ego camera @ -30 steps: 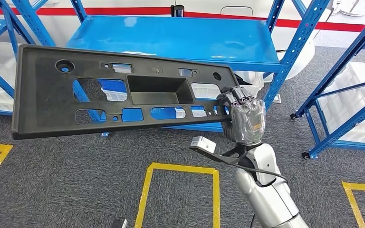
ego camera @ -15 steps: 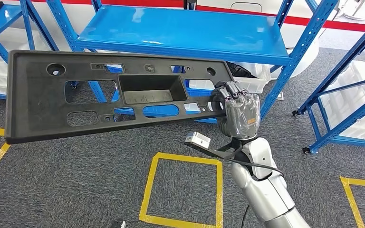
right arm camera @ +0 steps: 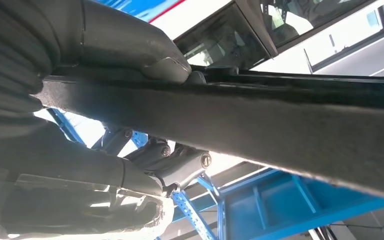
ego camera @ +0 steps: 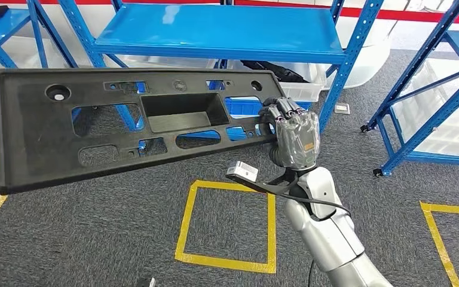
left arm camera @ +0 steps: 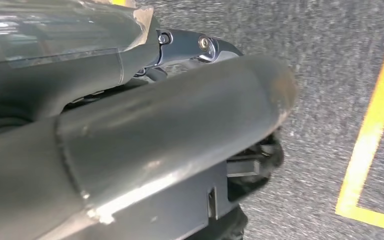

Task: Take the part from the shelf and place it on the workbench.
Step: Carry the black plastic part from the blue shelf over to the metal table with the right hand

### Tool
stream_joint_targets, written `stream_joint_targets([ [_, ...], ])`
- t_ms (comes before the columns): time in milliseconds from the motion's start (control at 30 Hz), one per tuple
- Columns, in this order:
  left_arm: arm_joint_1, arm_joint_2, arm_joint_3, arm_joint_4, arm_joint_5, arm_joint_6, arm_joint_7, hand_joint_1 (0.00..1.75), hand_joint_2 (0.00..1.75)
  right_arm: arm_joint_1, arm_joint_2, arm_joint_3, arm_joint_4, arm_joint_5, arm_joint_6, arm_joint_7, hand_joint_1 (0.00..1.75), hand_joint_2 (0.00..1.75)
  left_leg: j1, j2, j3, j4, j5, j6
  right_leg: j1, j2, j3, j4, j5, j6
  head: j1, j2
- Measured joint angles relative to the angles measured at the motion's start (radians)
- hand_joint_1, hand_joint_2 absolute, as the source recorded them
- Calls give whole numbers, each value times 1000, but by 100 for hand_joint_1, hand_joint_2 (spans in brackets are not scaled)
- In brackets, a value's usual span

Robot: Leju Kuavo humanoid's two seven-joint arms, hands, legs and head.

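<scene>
Holding the part (ego camera: pixel 137 125) by its 3 o'clock end, right hand (ego camera: pixel 296 139) has fingers (ego camera: pixel 281 109) curled over the top edge, thumb clamped underneath per the right wrist view. Long black panel with cutouts, in the air, stretching from the hand toward 9 o'clock, far end dipping slightly. Blue shelf (ego camera: pixel 221 30) sits behind it at 12 o'clock, bare on top. Grey carpet with a yellow tape square (ego camera: pixel 227 224) below at 6 o'clock. Left hand (left arm camera: pixel 130 135) hangs over the carpet; can't tell whether its fingers are spread or curled.
</scene>
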State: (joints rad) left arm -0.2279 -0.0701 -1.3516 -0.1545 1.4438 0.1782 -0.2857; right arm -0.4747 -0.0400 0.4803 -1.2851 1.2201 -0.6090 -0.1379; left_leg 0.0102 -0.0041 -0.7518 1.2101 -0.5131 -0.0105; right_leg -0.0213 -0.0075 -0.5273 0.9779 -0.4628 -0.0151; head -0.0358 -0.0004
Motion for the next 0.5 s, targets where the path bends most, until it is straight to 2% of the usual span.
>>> stream_joint_targets([
  [33, 0, 1, 0, 0, -1, 1, 1, 0, 0, 0, 1, 0, 4, -1, -1, -1, 175, 175, 1, 0, -8, 60, -23, -4, 1, 0, -15, 2, 11, 1, 0, 0],
  [67, 0, 2, 0, 0, -1, 1, 2, 0, 0, 0, 1, 0, 7, -1, -2, -1, 175, 175, 2, 0, -2, 91, -24, -7, 1, 0, -30, 4, 21, 3, 0, 0],
  [100, 0, 2, 0, 0, -1, 1, 3, 0, 0, 0, 1, 0, 11, -2, -2, -1, 175, 175, 4, 0, 22, 84, -8, -8, 1, 0, -44, 7, 30, 6, 0, 0],
  [133, 0, 2, 0, 0, -1, 1, 3, 0, 0, 0, 1, 0, 15, -2, -2, -2, 175, 175, 6, 1, 66, 39, 15, -8, 1, 0, -57, 11, 38, 10, 0, 0],
  [167, 0, 2, 0, 0, -1, 0, 4, 0, 0, -1, 1, 0, 17, -2, -2, -3, 175, 175, 9, 0, 121, -31, 25, -6, 1, 0, -69, 15, 45, 15, 0, 0],
  [200, -1, 2, 0, 0, -1, -1, 5, 0, 0, -2, 1, 0, 19, -2, -2, -3, 175, 175, 9, -1, 173, -103, 26, -3, 3, 0, -79, 19, 52, 20, 0, 0],
  [233, -1, 1, 1, -1, -1, -1, 5, 0, 0, -4, 2, 0, 21, -2, -2, -4, 175, 175, 8, -2, 209, -158, 21, 2, 4, 0, -86, 22, 59, 27, 2, 0],
  [267, -1, 0, 1, -1, -1, -2, 6, 0, 0, -6, 3, 0, 23, -1, -2, -5, 175, 175, 5, -4, 225, -188, 13, 8, 6, 0, -91, 24, 66, 34, 2, 0],
  [333, 0, -1, 2, -1, -1, -2, 7, 0, 0, -9, 4, 2, 28, -1, -2, -6, 175, 175, 0, -3, 220, -199, 23, 27, 8, 0, -97, 21, 81, 49, 4, 0],
  [367, 0, -2, 2, -1, -1, -2, 8, 0, 0, -11, 5, 2, 30, -1, -2, -7, 175, 175, 0, -1, 214, -204, 34, 37, 8, 1, -104, 27, 76, 53, 4, 0],
  [400, 0, -3, 3, -1, 0, -2, 8, 0, 0, -11, 5, 2, 32, -1, -2, -7, 175, 175, 1, 1, 204, -208, 47, 49, 8, 2, -117, 46, 54, 52, 6, 0],
  [433, 0, -5, 3, -1, -1, -3, 8, 0, 0, -12, 5, 3, 34, -1, -2, -7, 175, 175, 2, 4, 192, -212, 62, 58, 9, 3, -135, 85, 18, 48, 7, 0],
  [500, 0, -6, 5, -1, -1, -6, 8, 0, 0, -12, 4, 3, 37, -1, -2, -7, 175, 175, 1, 5, 160, -211, 88, 65, 7, 4, -175, 210, -72, 40, 11, 0],
])
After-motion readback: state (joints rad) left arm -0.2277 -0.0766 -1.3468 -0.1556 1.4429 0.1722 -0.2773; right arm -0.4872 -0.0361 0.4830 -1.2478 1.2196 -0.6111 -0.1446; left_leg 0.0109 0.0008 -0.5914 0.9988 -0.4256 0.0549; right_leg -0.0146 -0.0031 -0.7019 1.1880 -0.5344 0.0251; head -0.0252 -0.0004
